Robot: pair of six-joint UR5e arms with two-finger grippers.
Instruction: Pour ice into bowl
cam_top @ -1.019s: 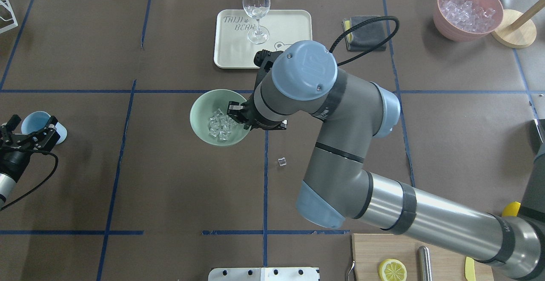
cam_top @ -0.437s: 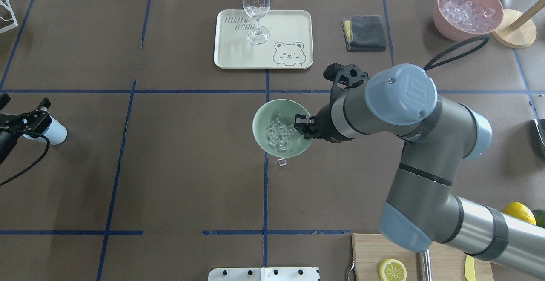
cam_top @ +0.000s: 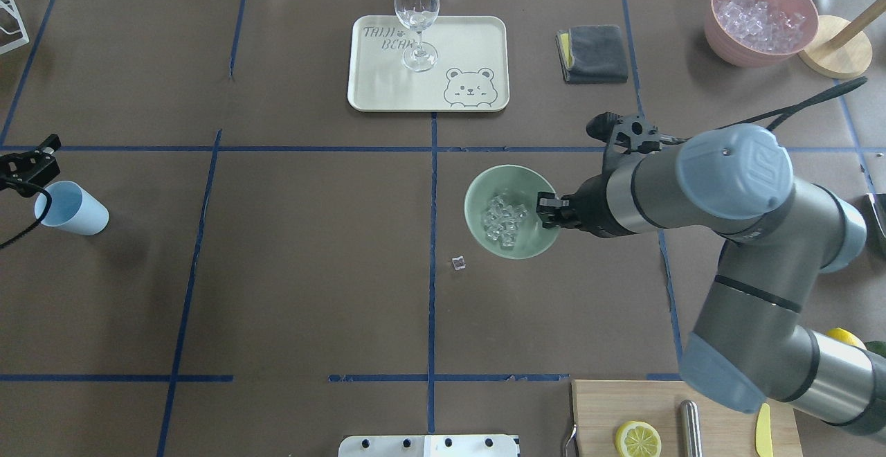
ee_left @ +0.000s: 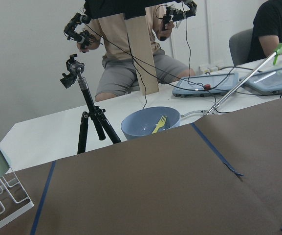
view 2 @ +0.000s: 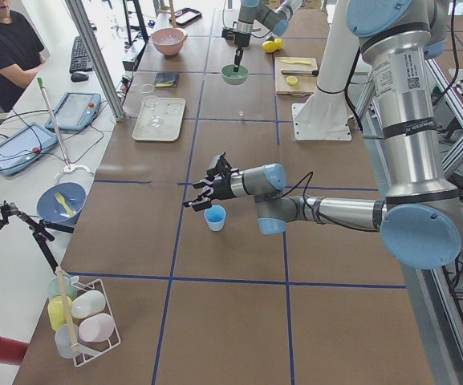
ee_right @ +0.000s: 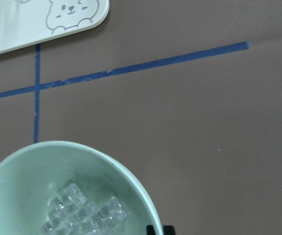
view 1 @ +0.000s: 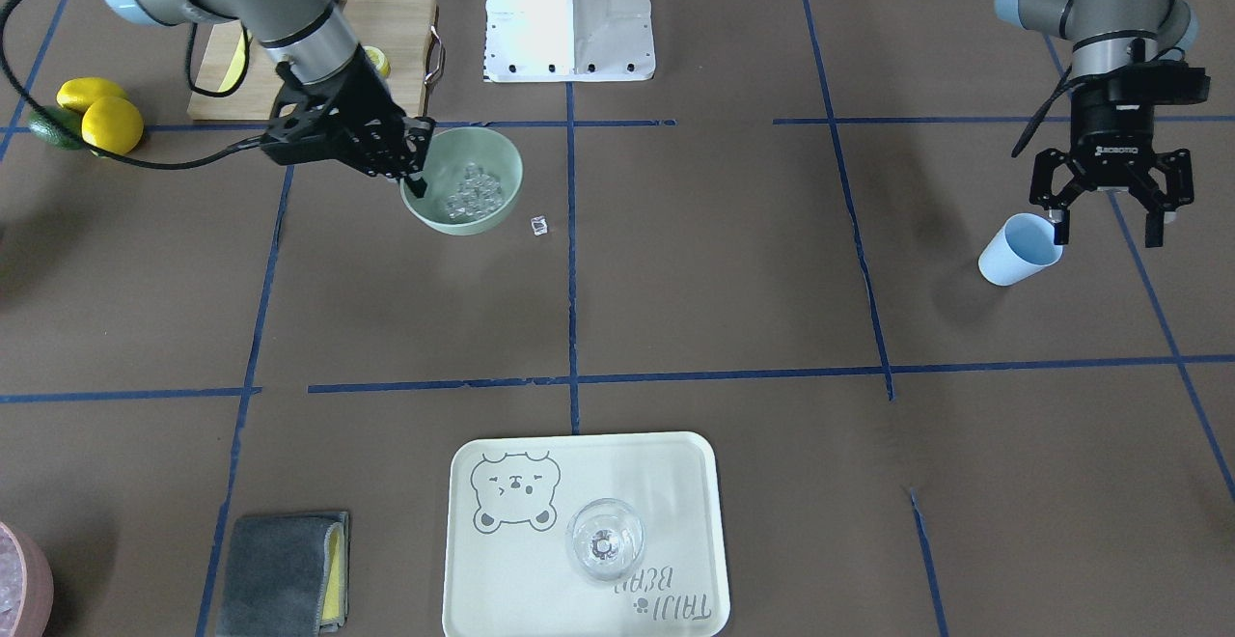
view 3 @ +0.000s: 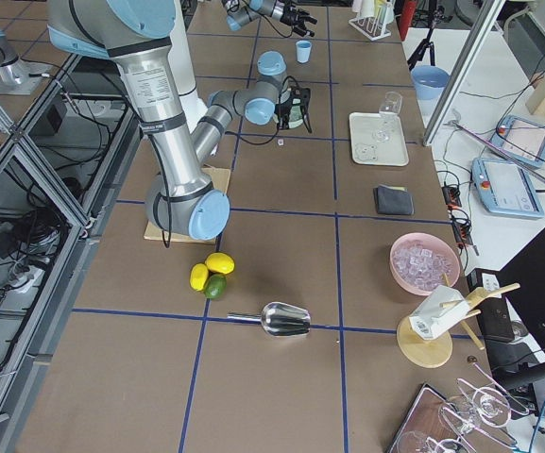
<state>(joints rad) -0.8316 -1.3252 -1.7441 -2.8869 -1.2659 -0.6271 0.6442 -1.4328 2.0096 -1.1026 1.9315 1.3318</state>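
Overhead exterior: ice (cam_top: 503, 220) in mint-green bowl (cam_top: 480, 195) (one stray cube (cam_top: 457, 262) outside); right gripper (cam_top: 548, 210) jaws clamp rim, left gripper (view 1: 1107, 225) jaws apart; pour judged complete.

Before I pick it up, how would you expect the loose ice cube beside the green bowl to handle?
The loose ice cube looks glassy, so probably slippery in a pinch. It is tiny beside the bowl, likely light and quick to skid.

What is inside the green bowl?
A heap of small clear ice cubes lies in the bowl. The right gripper pinches its rim and covers a bit of wall there. One stray cube lies outside it.
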